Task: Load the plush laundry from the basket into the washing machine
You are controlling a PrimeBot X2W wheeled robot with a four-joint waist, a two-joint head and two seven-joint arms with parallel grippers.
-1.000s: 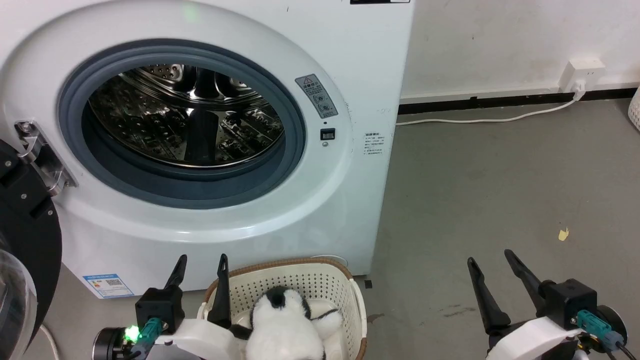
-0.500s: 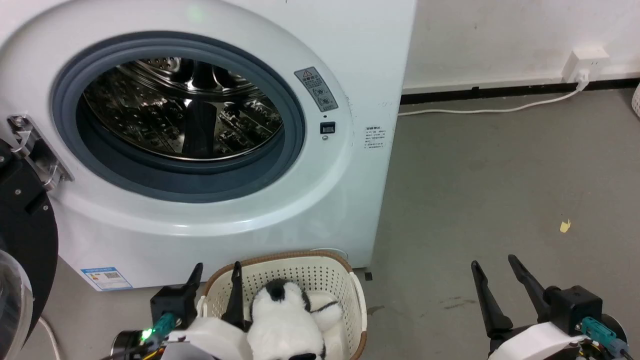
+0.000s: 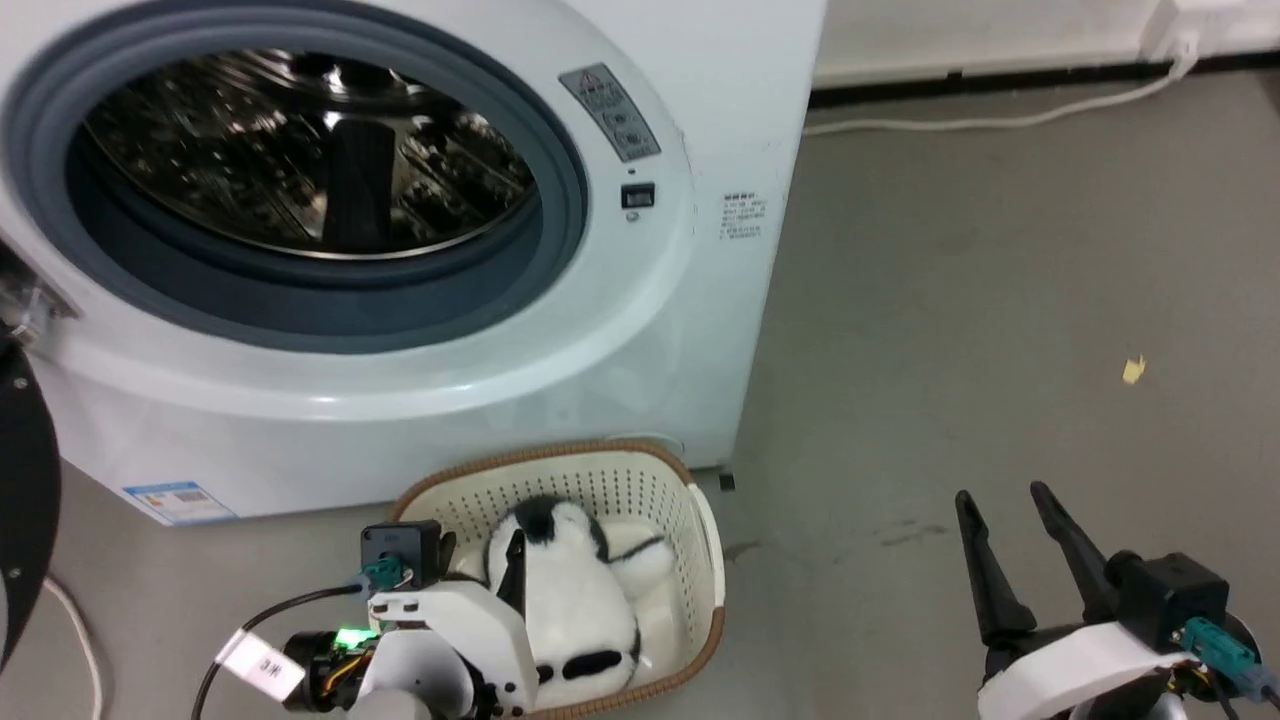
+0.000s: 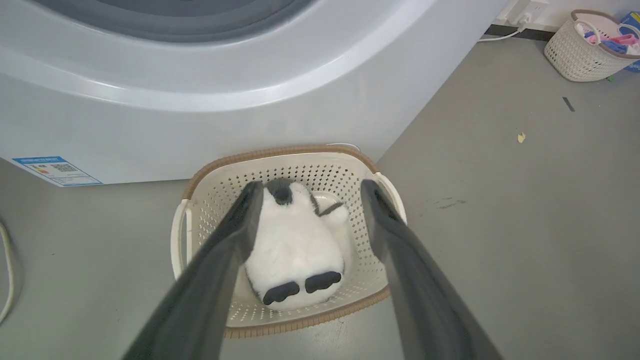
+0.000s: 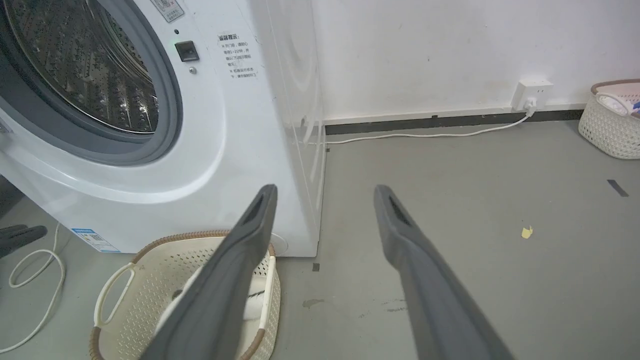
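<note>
The plush laundry [image 3: 575,590], a white penguin with a black head patch and black feet, lies in the cream basket [image 3: 700,530] on the floor just in front of the washing machine [image 3: 640,330]. The washer's door ring stands open, with the steel drum [image 3: 300,150] showing. My left gripper [image 3: 480,560] hangs open above the basket. In the left wrist view its fingers [image 4: 235,235] frame the plush [image 4: 295,245] without touching it. My right gripper [image 3: 1000,493] is open over bare floor to the basket's right, holding nothing.
The washer's black-rimmed door [image 3: 20,480] is swung open at the far left. A white cable [image 3: 1000,120] runs along the wall to an outlet [image 5: 532,92]. A second basket with clothes [image 4: 585,50] stands at the far right. A yellow scrap [image 3: 1132,370] lies on the grey floor.
The head camera has tilted down, so the whole scene sits higher in view. My left gripper has moved in over the basket and tipped down towards the plush. The right gripper has barely moved.
</note>
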